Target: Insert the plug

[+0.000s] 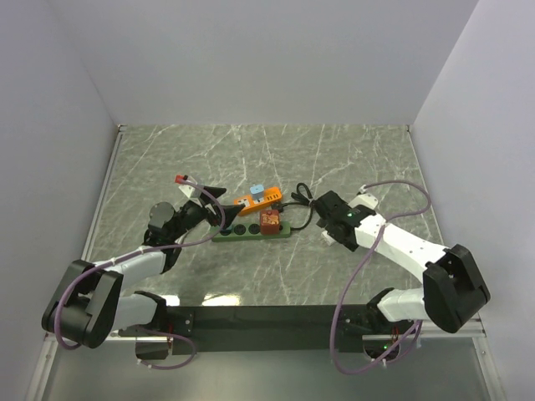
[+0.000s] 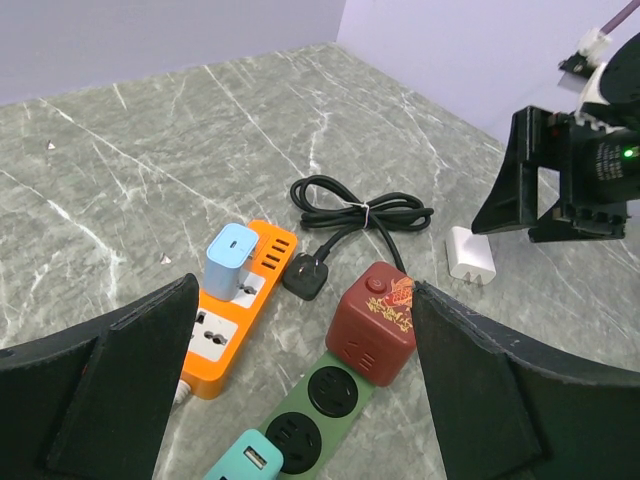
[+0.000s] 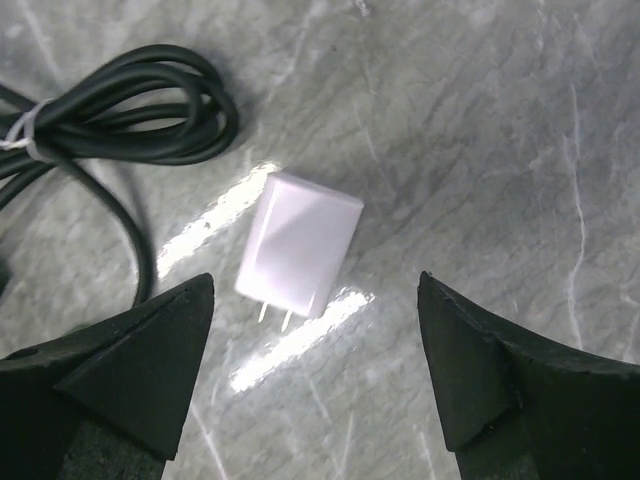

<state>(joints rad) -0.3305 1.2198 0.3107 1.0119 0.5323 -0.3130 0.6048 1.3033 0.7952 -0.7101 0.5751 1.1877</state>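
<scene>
A white plug [image 3: 298, 243] lies flat on the marble table, prongs toward the camera. My right gripper [image 3: 315, 287] hovers over it, open, with its fingers on either side and clear of it. The plug [image 2: 469, 254] also shows in the left wrist view, right of the red cube socket [image 2: 372, 323]. The cube sits on a green power strip [image 2: 330, 400] that has two free black sockets. My left gripper [image 2: 305, 290] hangs open above the strip, holding nothing. From above, the left gripper [image 1: 221, 214] is at the strip's left end and the right gripper [image 1: 328, 229] to its right.
An orange power strip [image 2: 225, 335] with a light blue adapter [image 2: 232, 258] lies behind the green one. A black plug [image 2: 305, 275] and its coiled cord [image 2: 360, 212] rest between the strips and the white plug. A teal USB adapter [image 2: 245, 462] sits at the green strip's near end.
</scene>
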